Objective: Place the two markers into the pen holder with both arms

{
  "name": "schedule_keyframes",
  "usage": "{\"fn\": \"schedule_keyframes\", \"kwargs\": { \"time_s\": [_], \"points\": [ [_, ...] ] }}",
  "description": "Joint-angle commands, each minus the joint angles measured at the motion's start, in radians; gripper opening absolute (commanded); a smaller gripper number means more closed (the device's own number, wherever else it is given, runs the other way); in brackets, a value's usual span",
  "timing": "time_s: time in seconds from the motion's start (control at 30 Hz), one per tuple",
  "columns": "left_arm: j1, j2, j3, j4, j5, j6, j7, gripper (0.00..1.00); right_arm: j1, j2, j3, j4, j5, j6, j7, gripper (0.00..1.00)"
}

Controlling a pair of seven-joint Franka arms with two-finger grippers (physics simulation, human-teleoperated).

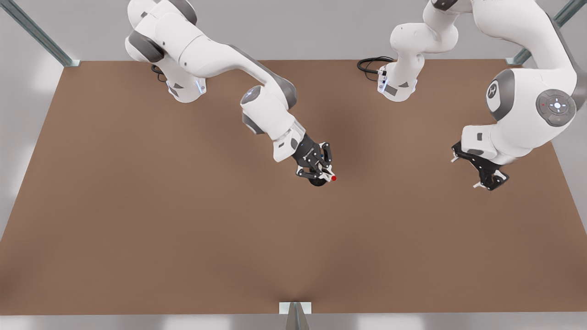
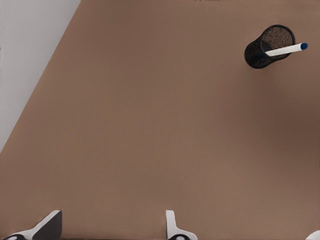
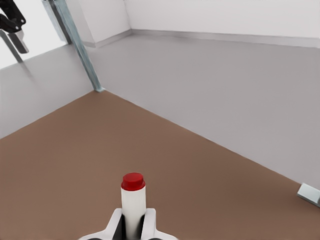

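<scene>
Table [image 1: 137,229], one, brown, bearing everything; arms, two, white with grey joints, each ending in a black two-finger gripper. Right gripper [image 1: 326,174] near the table's middle in the front view, directly above the pen holder [image 1: 316,182], fingers [image 3: 112,224] clamped on the red-capped marker [image 3: 133,200], red tip [image 1: 334,178] poking out just past the fingertips. Left gripper [image 1: 490,181] toward the front view's right, hanging over bare table well apart from the holder, fingers [image 2: 172,225] spread wide with nothing between them. Pen holder [image 2: 265,47], one, black mesh cup, standing upright on the table, mostly hidden under the right gripper in the front view. Markers, two: blue-capped marker [image 2: 285,50] already inside the holder, leaning against the rim with its blue end sticking out above; red-capped marker in the right gripper's grasp, white barrel pinched between the finger pads, not yet in the cup.
</scene>
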Motion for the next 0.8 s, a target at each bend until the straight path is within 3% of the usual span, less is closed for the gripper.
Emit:
{"fn": "schedule_keyframes", "kwargs": {
  "time_s": [0.0,0.23,0.3,0.77],
  "points": [
    [-0.008,0.026,-0.003,0.018,-0.001,0.021,-1.080,1.00,0.003,0.001,-0.004,-0.060,-0.020,0.191,0.138,0.21],
    [-0.008,0.075,-0.001,0.059,-0.016,0.023,-1.168,1.00,0.058,0.056,-0.044,-0.164,-0.018,0.434,0.137,0.21],
    [-0.007,0.094,-0.001,0.059,-0.016,0.027,-1.168,1.00,0.139,0.064,-0.116,-0.164,-0.012,0.455,0.137,0.21],
    [-0.005,0.118,-0.001,0.059,-0.021,0.029,-1.168,1.00,0.135,0.067,-0.123,-0.309,-0.018,0.566,0.126,0.21]
  ]
}}
